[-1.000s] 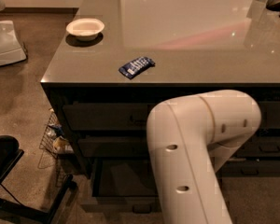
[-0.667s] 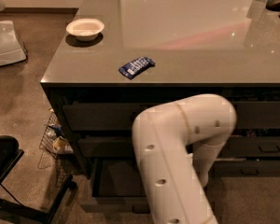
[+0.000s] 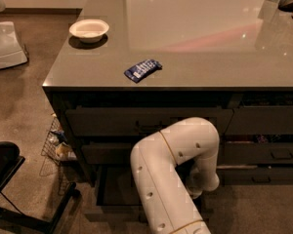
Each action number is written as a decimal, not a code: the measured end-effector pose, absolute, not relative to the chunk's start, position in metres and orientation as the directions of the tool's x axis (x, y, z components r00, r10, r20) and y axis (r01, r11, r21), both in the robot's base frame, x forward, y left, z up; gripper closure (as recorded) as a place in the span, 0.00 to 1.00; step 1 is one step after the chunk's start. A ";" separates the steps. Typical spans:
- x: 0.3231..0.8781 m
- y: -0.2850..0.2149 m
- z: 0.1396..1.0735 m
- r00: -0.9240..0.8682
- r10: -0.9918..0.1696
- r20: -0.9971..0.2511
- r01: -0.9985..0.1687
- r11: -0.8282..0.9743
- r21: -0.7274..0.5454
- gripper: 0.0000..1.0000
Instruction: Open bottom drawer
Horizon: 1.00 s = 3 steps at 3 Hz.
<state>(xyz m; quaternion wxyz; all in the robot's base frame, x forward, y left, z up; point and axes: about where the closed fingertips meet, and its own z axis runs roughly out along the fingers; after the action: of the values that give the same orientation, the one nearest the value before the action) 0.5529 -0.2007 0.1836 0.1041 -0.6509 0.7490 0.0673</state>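
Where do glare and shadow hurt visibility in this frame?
Camera view: a broad bright glare washes the countertop behind the blue packet; the drawer fronts sit in deep shadow, the bottom drawer interior near black; the claw is lost behind the arm, low by that drawer.

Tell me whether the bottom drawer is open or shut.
Open: the bottom drawer is pulled out, its dark inside showing. The gripper sits low at its front, mostly hidden behind the arm.

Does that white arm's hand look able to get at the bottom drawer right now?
Probably yes. The hand is down beside the bottom drawer, which is pulled out, and nothing shows between them; the arm hides any contact.
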 end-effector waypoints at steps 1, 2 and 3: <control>0.568 -0.181 0.181 -0.116 -0.946 -0.302 -0.990 0.134 -0.038 1.00; 0.537 -0.192 0.179 -0.180 -0.951 -0.250 -0.983 0.181 0.018 1.00; 0.489 -0.200 0.177 -0.295 -0.939 -0.178 -0.954 0.279 0.108 1.00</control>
<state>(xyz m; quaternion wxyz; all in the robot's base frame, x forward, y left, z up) 0.4886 -0.1998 0.1772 0.0396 -0.5925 0.7987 0.0969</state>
